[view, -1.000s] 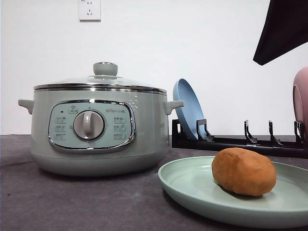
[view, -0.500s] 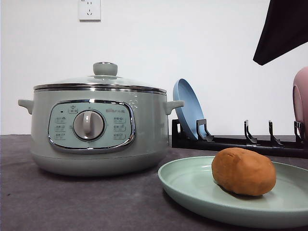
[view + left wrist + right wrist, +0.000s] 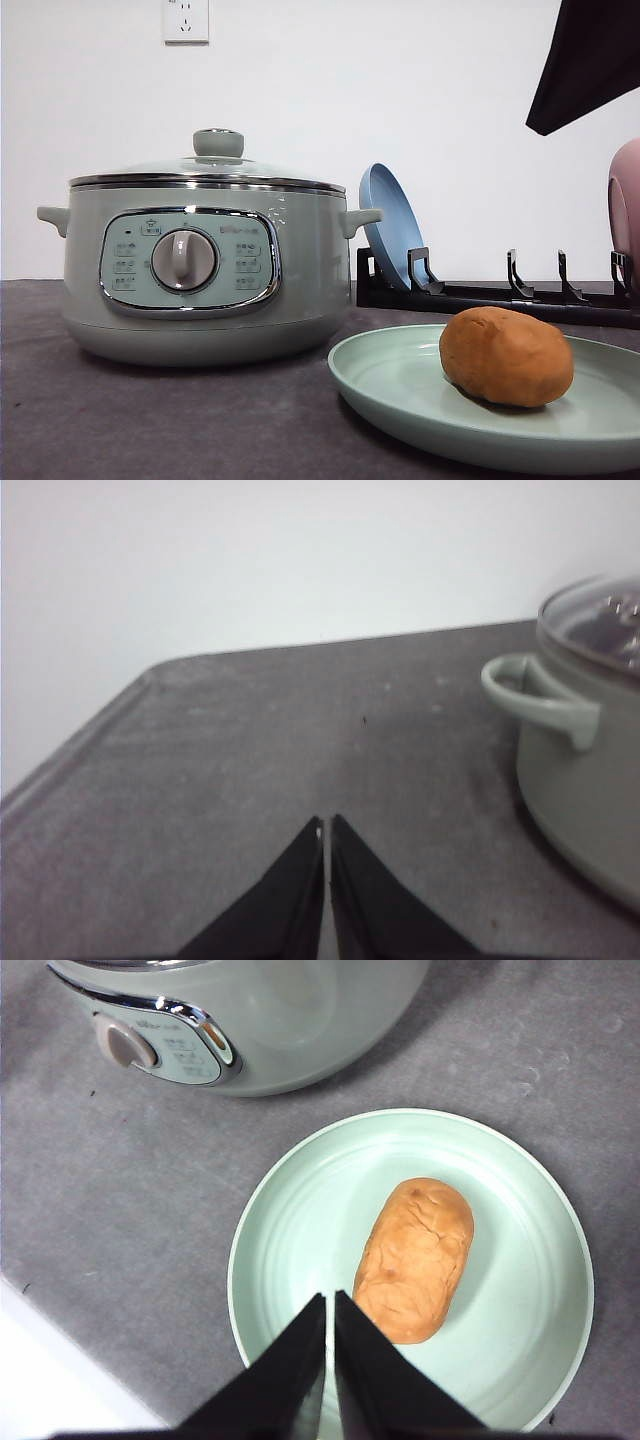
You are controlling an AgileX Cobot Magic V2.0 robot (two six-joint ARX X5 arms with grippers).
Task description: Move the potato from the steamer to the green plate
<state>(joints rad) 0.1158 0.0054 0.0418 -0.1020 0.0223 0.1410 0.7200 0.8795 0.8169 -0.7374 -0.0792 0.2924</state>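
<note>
Resting on green plate [image 3: 300, 1230]: potato [image 3: 415, 1258], just beyond right claw [image 3: 329, 1305], closed, empty. Left claw [image 3: 326, 828] closed, empty, beside lidded steamer [image 3: 585, 770].

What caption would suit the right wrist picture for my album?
Shut right gripper hovers above the potato lying on the green plate, beside the steamer.

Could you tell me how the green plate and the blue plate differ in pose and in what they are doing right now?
The green plate lies flat on the grey table, while the blue plate stands tilted on edge in the black rack. The green plate carries the potato; the blue plate holds nothing. The green plate sits in front, beside the steamer; the blue plate is further back by the wall. Both are round and plain.
</note>
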